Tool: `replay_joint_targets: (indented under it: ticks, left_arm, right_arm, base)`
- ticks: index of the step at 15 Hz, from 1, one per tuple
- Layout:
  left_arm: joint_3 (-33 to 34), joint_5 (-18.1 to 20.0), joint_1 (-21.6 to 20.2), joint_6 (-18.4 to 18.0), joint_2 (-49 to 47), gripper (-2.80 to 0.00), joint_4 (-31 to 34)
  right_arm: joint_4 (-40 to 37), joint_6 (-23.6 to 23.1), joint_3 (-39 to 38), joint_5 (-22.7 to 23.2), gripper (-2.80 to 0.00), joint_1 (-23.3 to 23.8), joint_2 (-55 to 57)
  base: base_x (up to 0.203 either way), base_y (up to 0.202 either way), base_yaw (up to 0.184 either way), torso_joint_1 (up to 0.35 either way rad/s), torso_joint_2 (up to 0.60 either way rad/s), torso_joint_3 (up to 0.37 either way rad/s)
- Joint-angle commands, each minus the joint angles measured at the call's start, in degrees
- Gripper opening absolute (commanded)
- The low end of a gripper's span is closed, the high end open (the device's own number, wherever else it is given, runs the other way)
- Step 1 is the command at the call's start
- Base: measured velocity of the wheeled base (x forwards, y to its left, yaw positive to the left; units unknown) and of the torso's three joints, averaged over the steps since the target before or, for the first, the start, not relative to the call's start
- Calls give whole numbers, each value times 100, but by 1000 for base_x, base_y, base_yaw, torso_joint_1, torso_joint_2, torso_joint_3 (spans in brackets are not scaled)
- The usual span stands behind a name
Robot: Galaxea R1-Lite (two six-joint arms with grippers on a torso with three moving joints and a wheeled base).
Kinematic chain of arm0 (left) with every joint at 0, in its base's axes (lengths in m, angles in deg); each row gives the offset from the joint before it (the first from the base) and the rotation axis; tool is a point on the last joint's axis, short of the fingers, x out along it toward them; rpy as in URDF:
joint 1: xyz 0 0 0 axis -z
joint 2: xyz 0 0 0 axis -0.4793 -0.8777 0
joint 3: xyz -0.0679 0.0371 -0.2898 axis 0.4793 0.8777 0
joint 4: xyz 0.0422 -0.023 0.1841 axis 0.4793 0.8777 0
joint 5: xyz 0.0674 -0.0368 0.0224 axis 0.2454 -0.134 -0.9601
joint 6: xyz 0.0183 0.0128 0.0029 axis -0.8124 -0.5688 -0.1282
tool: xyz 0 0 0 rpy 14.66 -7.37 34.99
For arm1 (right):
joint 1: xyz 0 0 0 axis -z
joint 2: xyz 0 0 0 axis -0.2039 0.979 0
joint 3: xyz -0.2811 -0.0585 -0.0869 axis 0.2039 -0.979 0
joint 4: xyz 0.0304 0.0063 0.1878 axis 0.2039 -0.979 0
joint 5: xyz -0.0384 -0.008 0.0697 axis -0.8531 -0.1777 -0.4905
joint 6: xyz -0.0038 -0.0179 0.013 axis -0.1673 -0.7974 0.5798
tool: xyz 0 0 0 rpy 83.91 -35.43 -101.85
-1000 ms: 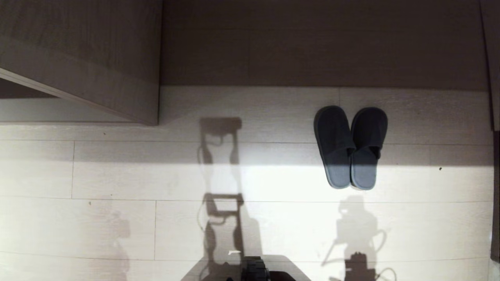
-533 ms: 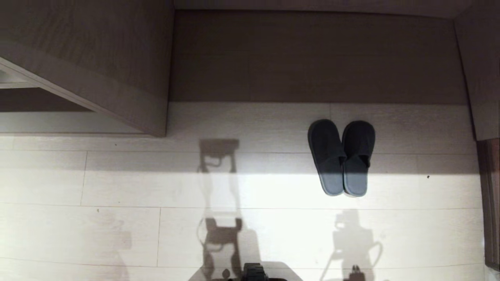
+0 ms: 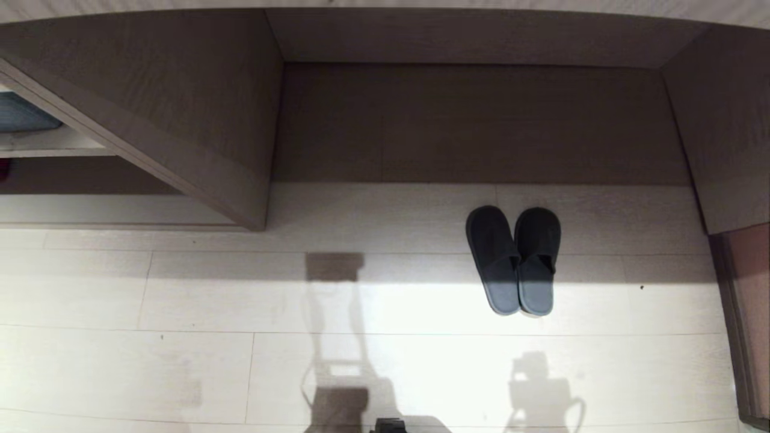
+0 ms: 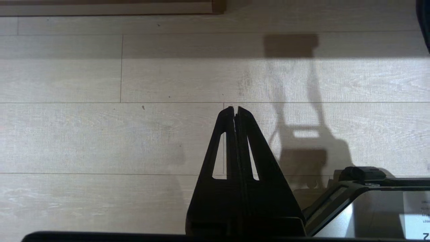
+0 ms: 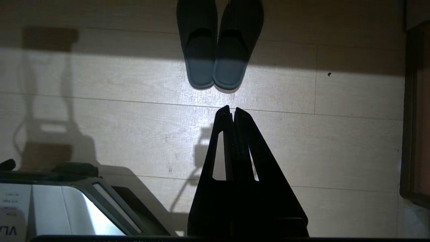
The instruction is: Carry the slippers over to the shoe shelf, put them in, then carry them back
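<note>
The slippers (image 3: 492, 258), a dark pair with paler blue heels, lie side by side on the pale plank floor, toes toward the wall; the right wrist view shows the slippers (image 5: 200, 60) too. The shoe shelf (image 3: 120, 210) is at the far left, cut off by the picture's edge, with its pale bottom board low down. My right gripper (image 5: 232, 108) hangs shut and empty over the floor, short of the slippers' heels. My left gripper (image 4: 235, 108) is shut and empty above bare planks. Neither gripper appears in the head view.
A wide taupe recess (image 3: 475, 120) runs behind the slippers, with side walls to either side. A blue thing (image 3: 24, 114) rests on an upper board at far left. A reddish-brown panel (image 3: 746, 313) borders the right. My base (image 3: 391, 426) is at the near edge.
The whole head view has shifted: the scene sits lower and smaller, and more of the recess and left shelving shows. The slippers keep their place on the floor.
</note>
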Motion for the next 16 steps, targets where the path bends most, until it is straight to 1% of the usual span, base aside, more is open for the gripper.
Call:
replay_joint_targets:
  ticks: [1, 16]
  left_arm:
    - [0, -1, 0, 0, -7, -280, 4]
    - [0, -1, 0, 0, -1, -280, 3]
  right_arm:
    - [5, -5, -9, 1, -280, 0, 13]
    - [5, -5, -7, 1, -280, 0, 13]
  base:
    - [0, 0, 0, 11, 5, 197]
    - [0, 0, 0, 3, 4, 203]
